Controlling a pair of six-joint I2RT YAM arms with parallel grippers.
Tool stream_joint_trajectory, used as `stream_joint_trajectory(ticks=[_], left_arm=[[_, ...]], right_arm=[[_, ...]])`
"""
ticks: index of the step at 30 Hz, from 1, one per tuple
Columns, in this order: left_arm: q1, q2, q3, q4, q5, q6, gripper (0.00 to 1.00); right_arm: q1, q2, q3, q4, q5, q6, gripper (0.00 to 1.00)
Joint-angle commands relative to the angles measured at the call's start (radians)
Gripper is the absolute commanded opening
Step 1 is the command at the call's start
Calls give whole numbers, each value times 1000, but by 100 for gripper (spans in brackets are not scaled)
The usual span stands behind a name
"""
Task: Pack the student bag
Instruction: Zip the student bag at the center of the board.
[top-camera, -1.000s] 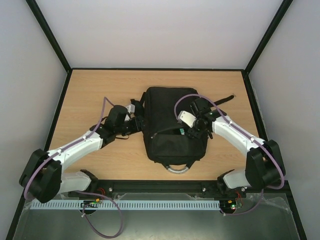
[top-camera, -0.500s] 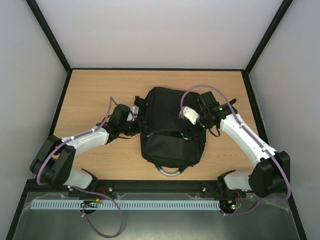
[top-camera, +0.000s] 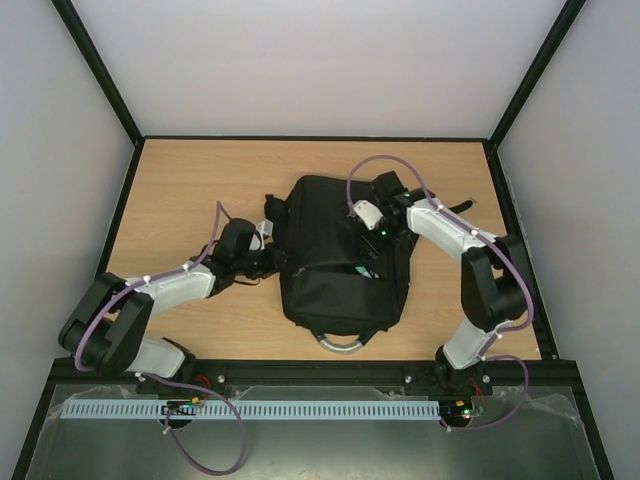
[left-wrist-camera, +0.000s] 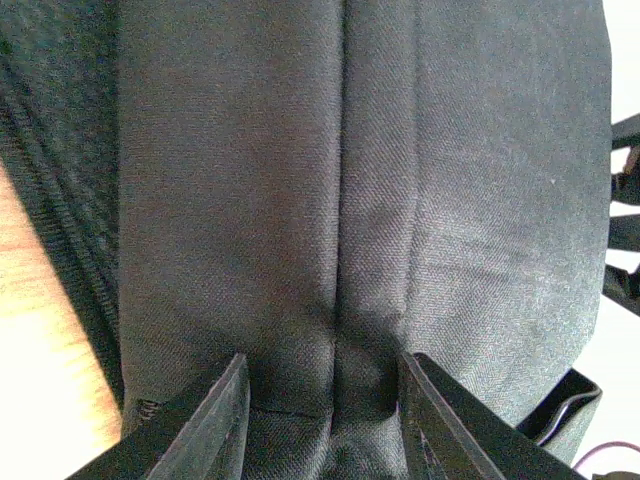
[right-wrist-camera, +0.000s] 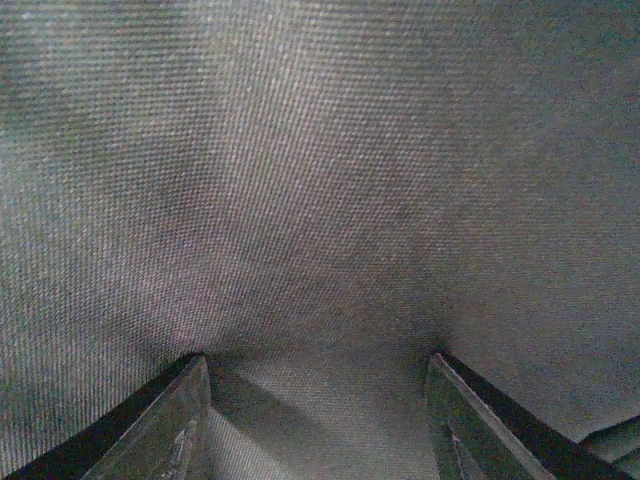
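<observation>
Left pincer (left-wrist-camera: 325, 385) tighter on student bag (top-camera: 335, 285)

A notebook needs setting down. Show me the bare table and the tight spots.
Bare table: the far-left corner beyond the left arm, the strip behind the student bag, and the near-right gap between bag and right arm. Crowded: both flanks of the bag, where the arms reach in, and the strap at far right.

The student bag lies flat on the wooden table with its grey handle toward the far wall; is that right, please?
Not quite. The student bag does lie flat on the wooden table, but its grey handle is toward the near edge, by the arm bases, as the top external view shows.
</observation>
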Motion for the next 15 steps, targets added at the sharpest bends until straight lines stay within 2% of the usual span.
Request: stream_joint_trajectory(ticks=[1, 7, 10, 15], left_arm=[[-40, -44, -71, 39, 25, -25, 42], [-86, -94, -160, 77, 2, -63, 38], [-87, -148, -177, 28, -29, -50, 38], [-82, -297, -181, -68, -123, -30, 58]], right_arm=[[118, 125, 79, 92, 136, 11, 59], [161, 353, 319, 82, 415, 106, 58], [161, 358, 384, 45, 410, 126, 58], [163, 181, 339, 30, 332, 128, 58]])
